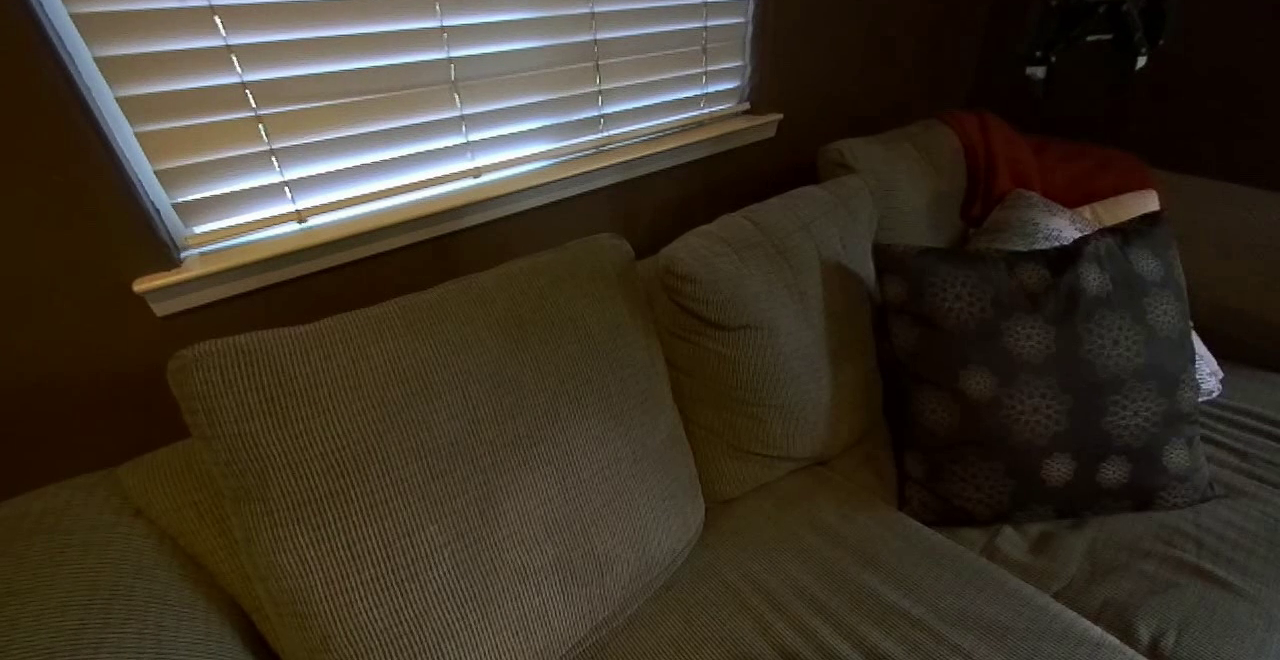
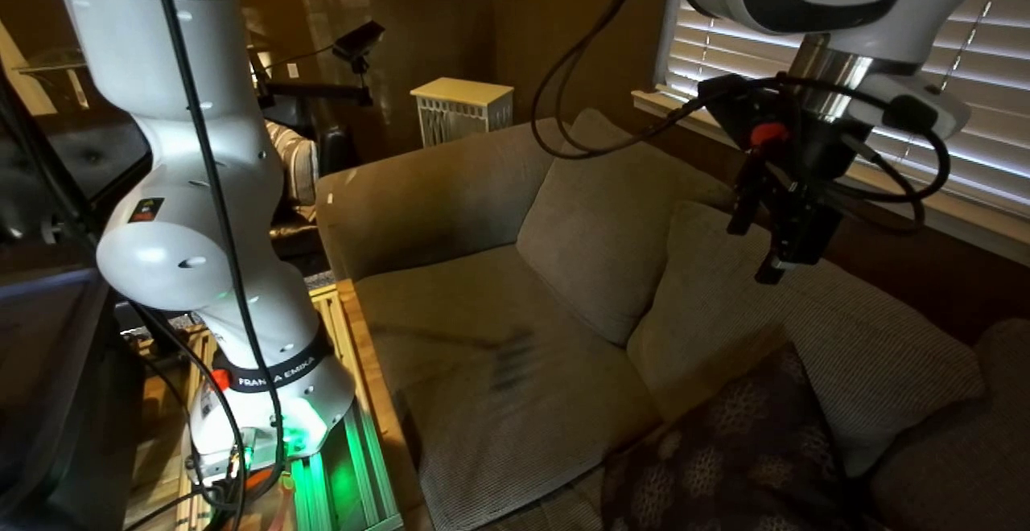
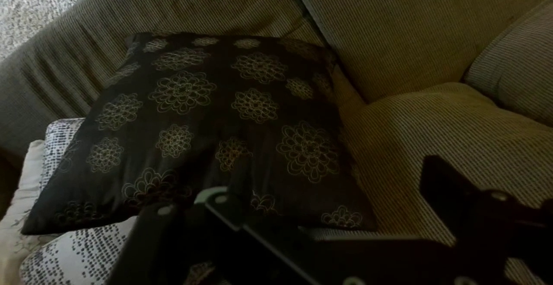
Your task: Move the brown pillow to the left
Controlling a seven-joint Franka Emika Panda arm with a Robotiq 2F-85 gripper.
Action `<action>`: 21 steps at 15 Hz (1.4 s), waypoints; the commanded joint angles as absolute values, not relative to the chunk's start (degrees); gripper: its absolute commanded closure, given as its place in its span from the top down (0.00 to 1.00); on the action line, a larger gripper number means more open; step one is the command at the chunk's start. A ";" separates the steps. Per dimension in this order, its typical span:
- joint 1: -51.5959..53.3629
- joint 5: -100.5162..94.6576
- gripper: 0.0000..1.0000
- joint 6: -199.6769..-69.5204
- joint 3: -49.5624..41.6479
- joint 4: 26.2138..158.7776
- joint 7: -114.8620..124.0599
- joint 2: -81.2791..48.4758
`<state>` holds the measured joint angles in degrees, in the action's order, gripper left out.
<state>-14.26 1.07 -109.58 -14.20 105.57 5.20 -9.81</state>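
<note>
Brown pillow (image 3: 211, 123) | we judge it light, soft, slightly slippery | we favour pinching its 6 o'clock edge, wrist view | end effector (image 2: 754, 253) spread, holding nothing

The pillow (image 3: 207, 116), patterned with pale flowers, is set on the sofa (image 3: 414, 30), and a speckled white cushion (image 3: 73, 254) is partly hidden by it. The gripper (image 3: 337, 166) is seen with fingers spread apart. Carpet (image 3: 39, 8) is glimpsed at top left.
</note>
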 commanded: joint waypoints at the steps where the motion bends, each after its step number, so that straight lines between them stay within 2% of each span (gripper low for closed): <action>1: -14.14 2.31 1.00 -111.84 -14.45 103.73 12.90 -12.06; 5: -15.24 7.97 1.00 -112.06 -14.30 98.10 18.08 -18.48; 11: -16.70 11.80 1.00 -119.09 -14.52 90.16 23.04 -28.16; 21: -19.32 10.62 1.00 -115.88 -15.81 73.82 31.93 -44.19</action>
<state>-18.34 10.11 -119.18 -15.25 81.39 29.56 -38.41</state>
